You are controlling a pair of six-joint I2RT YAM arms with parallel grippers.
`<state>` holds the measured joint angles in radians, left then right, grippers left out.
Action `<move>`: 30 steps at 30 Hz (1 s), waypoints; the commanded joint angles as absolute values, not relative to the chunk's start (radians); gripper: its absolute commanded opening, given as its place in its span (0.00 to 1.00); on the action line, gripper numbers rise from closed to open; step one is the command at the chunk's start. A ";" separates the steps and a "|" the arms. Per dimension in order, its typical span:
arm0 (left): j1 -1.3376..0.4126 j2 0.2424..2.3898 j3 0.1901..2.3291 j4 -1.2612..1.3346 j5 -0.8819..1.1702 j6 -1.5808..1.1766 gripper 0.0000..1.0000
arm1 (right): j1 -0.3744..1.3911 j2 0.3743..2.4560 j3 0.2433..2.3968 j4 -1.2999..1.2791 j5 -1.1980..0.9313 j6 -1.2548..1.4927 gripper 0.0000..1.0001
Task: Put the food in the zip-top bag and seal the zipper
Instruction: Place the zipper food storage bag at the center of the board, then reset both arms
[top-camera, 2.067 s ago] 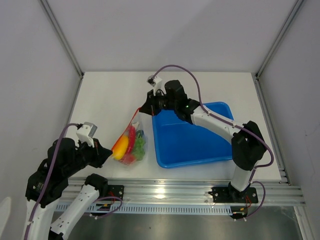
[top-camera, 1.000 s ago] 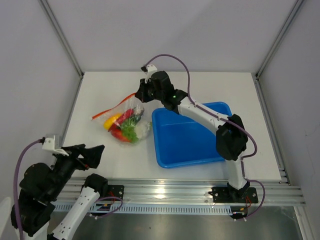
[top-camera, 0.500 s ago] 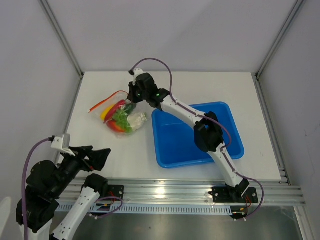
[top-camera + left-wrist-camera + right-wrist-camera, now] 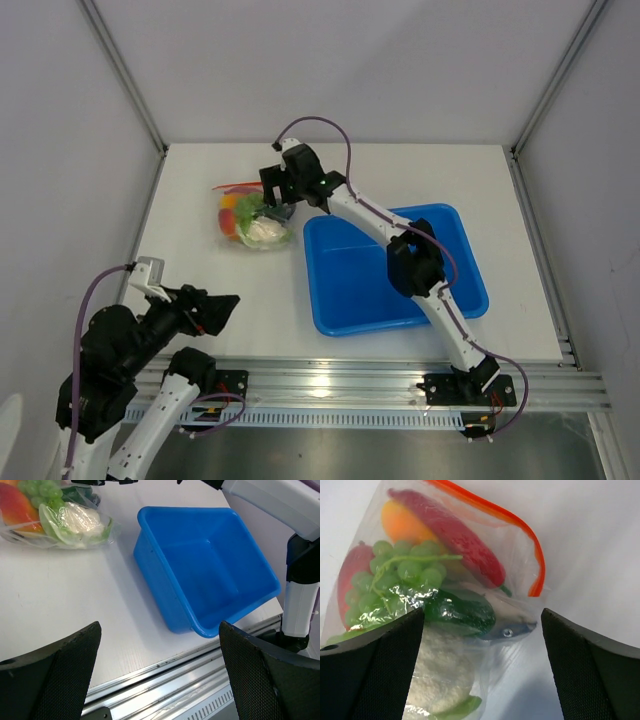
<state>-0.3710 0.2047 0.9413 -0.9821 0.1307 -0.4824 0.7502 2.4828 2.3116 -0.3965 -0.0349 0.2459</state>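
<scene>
nearby, blue tray [image 4: 352, 285] sits beside bag [image 4: 253, 222]; left tool [image 4: 213, 309], right tool [image 4: 276, 199] both released.

A white table [image 4: 430, 180] fills the middle of the scene, its top matte and evenly lit, with only soft shadows. Plain pale grey walls close it in: a far wall [image 4: 340, 60], a left wall [image 4: 60, 180] and a right wall [image 4: 600, 200]. Slim aluminium posts stand in the far corners, one on the left [image 4: 122, 72] and one on the right [image 4: 560, 75]. An aluminium rail [image 4: 340, 385] runs along the near edge and catches a bright glare; a darker grey surface [image 4: 350, 455] lies below it.
</scene>
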 commanded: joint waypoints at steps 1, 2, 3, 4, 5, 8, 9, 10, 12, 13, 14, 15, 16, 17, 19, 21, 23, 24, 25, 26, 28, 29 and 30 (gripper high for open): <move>-0.374 0.215 0.902 -0.913 0.160 -0.517 1.00 | 0.767 2.332 2.336 -0.436 0.084 0.170 1.00; -0.374 0.213 0.890 -0.898 0.164 -0.523 1.00 | 0.769 2.306 2.321 -0.440 0.104 0.164 0.99; -0.374 0.210 0.890 -0.890 0.166 -0.528 0.99 | 0.778 2.277 2.283 -0.449 0.144 0.149 0.99; -0.374 0.210 0.865 -0.871 0.173 -0.535 0.99 | 0.782 2.210 2.260 -0.460 0.161 0.144 0.99; -0.374 0.210 0.856 -0.864 0.175 -0.540 0.99 | 0.787 2.172 2.231 -0.462 0.176 0.140 0.99; -0.374 0.210 0.813 -0.821 0.183 -0.554 0.99 | 0.810 2.007 2.087 -0.468 0.236 0.137 0.99; -0.374 0.210 0.807 -0.807 0.183 -0.563 0.99 | 0.824 1.964 2.007 -0.474 0.253 0.137 0.99; -0.374 0.212 0.792 -0.798 0.183 -0.568 0.99 | 0.830 1.921 1.961 -0.483 0.280 0.137 0.99; -0.374 0.219 0.772 -0.759 0.178 -0.574 1.00 | 0.839 1.794 1.867 -0.492 0.291 0.165 1.00; -0.374 0.224 0.762 -0.747 0.176 -0.577 1.00 | 0.839 1.710 1.768 -0.511 0.305 0.184 0.99; -0.374 0.230 0.759 -0.729 0.170 -0.580 1.00 | 0.841 1.669 1.716 -0.523 0.311 0.201 0.99; -0.374 0.250 0.758 -0.721 0.157 -0.581 1.00 | 0.842 1.626 1.659 -0.529 0.319 0.218 0.99; -0.374 0.258 0.753 -0.715 0.150 -0.581 0.99 | 0.848 1.582 1.540 -0.540 0.333 0.254 0.99; -0.374 0.268 0.747 -0.698 0.144 -0.581 0.99 | 0.854 1.484 1.478 -0.538 0.359 0.270 0.99; -0.374 0.301 0.741 -0.678 0.134 -0.581 0.99 | 0.870 1.378 1.284 -0.517 0.373 0.308 0.99; -0.374 0.331 0.721 -0.640 0.133 -0.592 0.99 | 0.874 1.210 1.169 -0.511 0.367 0.350 0.99; -0.374 0.350 0.706 -0.611 0.132 -0.604 0.99 | 0.880 1.093 1.024 -0.515 0.368 0.415 0.99; -0.374 0.357 0.689 -0.592 0.132 -0.612 1.00 | 0.881 0.974 0.981 -0.525 0.376 0.437 0.99; -0.374 0.371 0.667 -0.556 0.133 -0.629 0.99 | 0.884 0.910 0.941 -0.540 0.377 0.455 0.99; -0.374 0.377 0.658 -0.533 0.138 -0.638 0.99 | 0.884 0.849 0.902 -0.549 0.377 0.487 0.99; -0.374 0.382 0.591 -0.432 0.167 -0.670 1.00 | 0.887 0.650 0.789 -0.546 0.365 0.505 0.99; -0.374 0.380 0.553 -0.390 0.185 -0.681 0.99 | 0.887 0.582 0.752 -0.540 0.354 0.506 0.99; -0.374 0.377 0.534 -0.349 0.202 -0.696 1.00 | 0.887 0.516 0.702 -0.538 0.350 0.515 1.00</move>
